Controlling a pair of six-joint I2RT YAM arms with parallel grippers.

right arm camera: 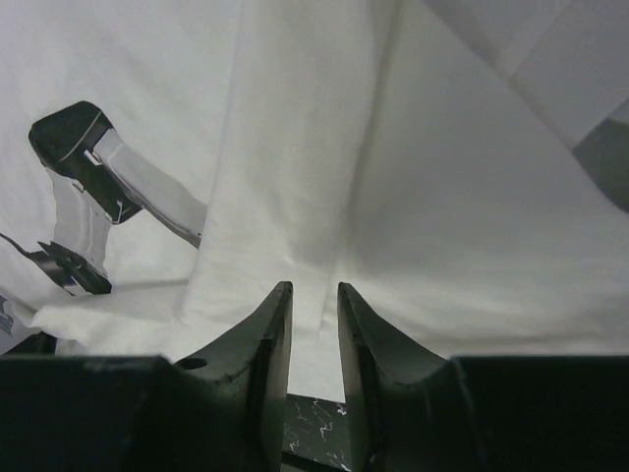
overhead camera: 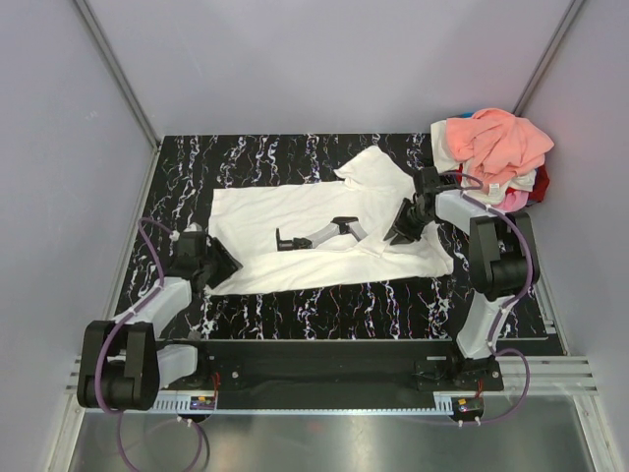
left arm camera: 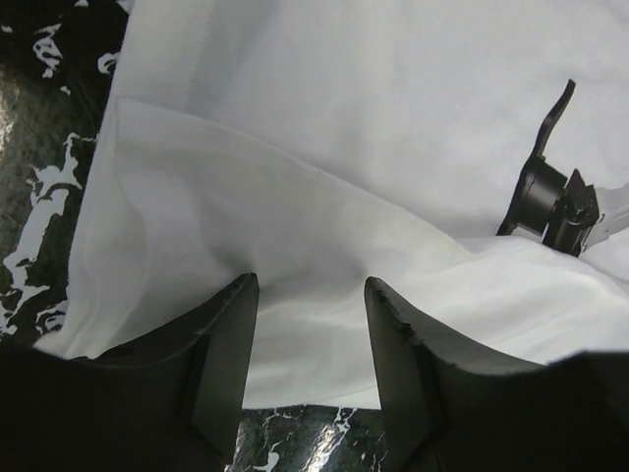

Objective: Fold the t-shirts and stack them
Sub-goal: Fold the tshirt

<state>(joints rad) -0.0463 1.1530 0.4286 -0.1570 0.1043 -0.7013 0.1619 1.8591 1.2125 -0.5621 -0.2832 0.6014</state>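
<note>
The white t-shirt [overhead camera: 285, 206] is lying spread on the black marbled table [overhead camera: 393, 307], stretching between both claws. The left gripper [left arm camera: 310, 282] is sitting at the shirt's near corner, its fingers [left arm camera: 226, 344] standing apart with a doubled edge of cloth lying between and just ahead of them, not clamped. The right gripper [right arm camera: 314, 287] is resting on the opposite end, its fingers nearly together around a raised crease; whether it is pinching the cloth I cannot tell. The shirt's black print [overhead camera: 319, 234] is showing between the claws. A pile of salmon, pink and red t-shirts [overhead camera: 496, 147] is sitting behind the right claw.
</note>
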